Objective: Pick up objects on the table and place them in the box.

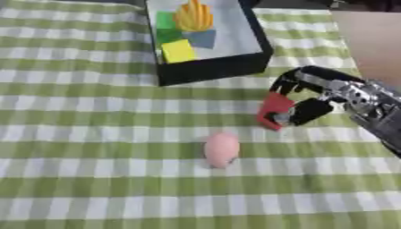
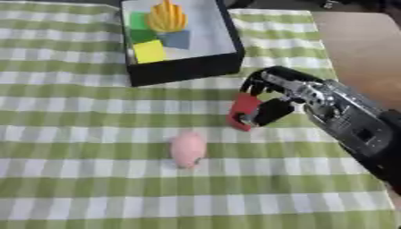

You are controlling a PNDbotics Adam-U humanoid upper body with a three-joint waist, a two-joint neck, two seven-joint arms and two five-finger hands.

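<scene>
A black box (image 1: pixel 211 69) with a pale floor stands at the top middle of the green-checked table. Inside it lie a yellow-orange ribbed object (image 1: pixel 194 16), green blocks (image 1: pixel 165 27), a yellow block (image 1: pixel 178 50) and a grey-blue block (image 1: pixel 202 39). My right hand (image 1: pixel 309 100) comes in from the right, its fingers and thumb curled round a red block (image 1: pixel 273 109) in front of the box's front right corner; whether the block rests on the cloth is unclear. A pink egg-shaped object (image 1: pixel 222 149) lies on the cloth in the middle, below and left of the red block. My left hand is out of sight.
The checked cloth (image 1: pixel 86 134) covers the table. A bare brown surface (image 2: pixel 356 49) shows beyond the cloth's right edge at the upper right. My right forearm (image 2: pixel 352 127) crosses the right side of the table.
</scene>
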